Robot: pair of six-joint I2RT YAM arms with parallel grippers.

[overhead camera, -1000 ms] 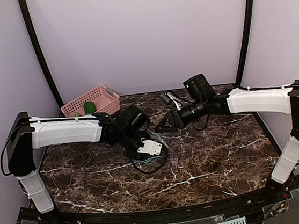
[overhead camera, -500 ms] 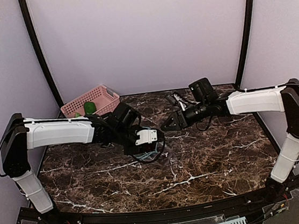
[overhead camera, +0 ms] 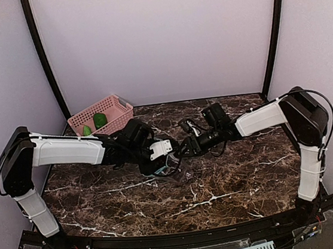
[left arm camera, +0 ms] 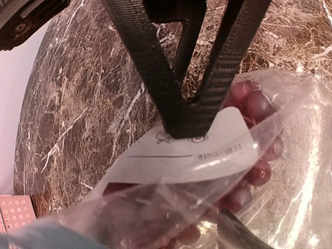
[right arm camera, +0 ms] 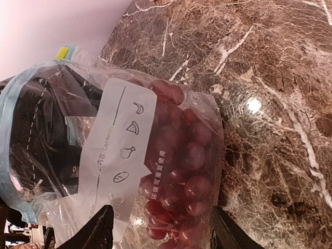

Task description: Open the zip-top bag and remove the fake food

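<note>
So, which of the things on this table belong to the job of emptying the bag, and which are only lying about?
For the job: clear crinkly plastic zip-top bag with a blue zip strip; bunch of dark red plastic grapes inside it.
Just lying about: pink slotted plastic basket; bright green plastic food piece, lying in the basket; dark marble table.

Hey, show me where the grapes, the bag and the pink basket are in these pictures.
grapes (right arm camera: 184,155), right wrist view, middle of the bunch inside the plastic.
bag (right arm camera: 116,155), right wrist view, on its white label.
basket (overhead camera: 92,106), top view, on its far rim.
</note>
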